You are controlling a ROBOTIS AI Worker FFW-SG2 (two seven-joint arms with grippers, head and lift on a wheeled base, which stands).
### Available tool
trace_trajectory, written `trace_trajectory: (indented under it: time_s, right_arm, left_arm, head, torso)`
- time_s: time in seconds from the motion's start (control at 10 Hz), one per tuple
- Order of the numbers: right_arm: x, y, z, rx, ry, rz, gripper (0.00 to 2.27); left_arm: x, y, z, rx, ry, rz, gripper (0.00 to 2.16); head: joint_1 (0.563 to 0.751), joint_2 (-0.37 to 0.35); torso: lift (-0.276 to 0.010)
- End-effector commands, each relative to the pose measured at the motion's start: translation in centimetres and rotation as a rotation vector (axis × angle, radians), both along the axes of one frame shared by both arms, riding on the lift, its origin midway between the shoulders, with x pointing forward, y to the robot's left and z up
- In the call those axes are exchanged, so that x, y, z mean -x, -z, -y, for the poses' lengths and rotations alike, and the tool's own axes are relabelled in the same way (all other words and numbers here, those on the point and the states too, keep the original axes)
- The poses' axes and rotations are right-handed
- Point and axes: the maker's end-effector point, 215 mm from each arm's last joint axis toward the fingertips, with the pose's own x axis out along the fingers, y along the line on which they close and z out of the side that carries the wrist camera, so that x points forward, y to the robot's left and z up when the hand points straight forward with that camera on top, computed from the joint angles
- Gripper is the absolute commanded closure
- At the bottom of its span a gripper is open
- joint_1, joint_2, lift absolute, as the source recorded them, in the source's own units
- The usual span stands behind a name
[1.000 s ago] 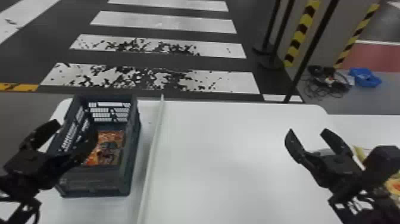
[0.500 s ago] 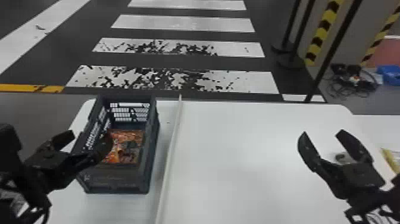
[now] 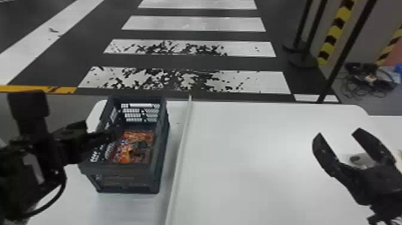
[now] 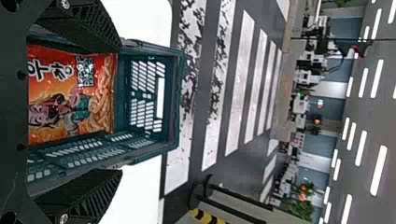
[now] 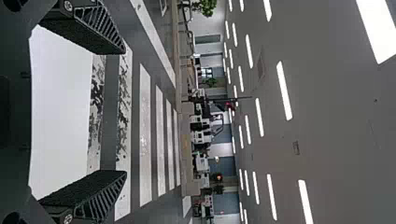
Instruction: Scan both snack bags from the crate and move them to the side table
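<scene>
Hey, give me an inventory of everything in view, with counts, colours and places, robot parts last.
crate: one, dark blue-green, left on the table
snack bag: at least one, orange-red, inside the crate
table: one, white, in front
side table: one, white, far right
strip: one, pale, right of the crate
small item: one, greyish, near the right gripper
crosswalk: one, white stripes, floor ahead
posts: at least three, black, beyond, right
cables: one heap, mostly black, floor right
ceiling lights: many, white, overhead
left gripper: one, black, at the crate
right gripper: one, black, right side
</scene>
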Motion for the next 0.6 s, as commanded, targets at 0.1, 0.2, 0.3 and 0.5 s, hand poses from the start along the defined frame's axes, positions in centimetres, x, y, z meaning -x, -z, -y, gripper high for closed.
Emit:
trace_trajectory:
  time_s: [0.1,0.2,0.3,0.5]
  right_arm:
    - [0.2,-0.5,0.5,0.003,-0.004,0.015,0.08]
    - [0.3,-0.8,0.7,0.003,-0.005,0.026,0.08]
    - [0.4,-0.7,1.0,0.006,-0.005,0.029,0.08]
    - [0.2,-0.6,1.2,0.01,-0.004,0.033,0.08]
  left_arm:
    - [-2.9,2.0,1.0,-0.034,-0.003,-0.101,0.09]
    - [-3.6,3.1,1.9,-0.051,-0.004,-0.14,0.1]
    - [-3.6,4.6,1.8,-0.07,-0.013,-0.208,0.14]
    - [-4.7,4.6,1.7,-0.094,-0.026,-0.234,0.14]
  head:
    - [0.695,0.028]
    - [0.695,0.022]
    - [0.695,0.014]
    - [0.695,0.003]
  torso:
    - [-0.095]
    - [-0.095]
    - [-0.095]
    - [-0.095]
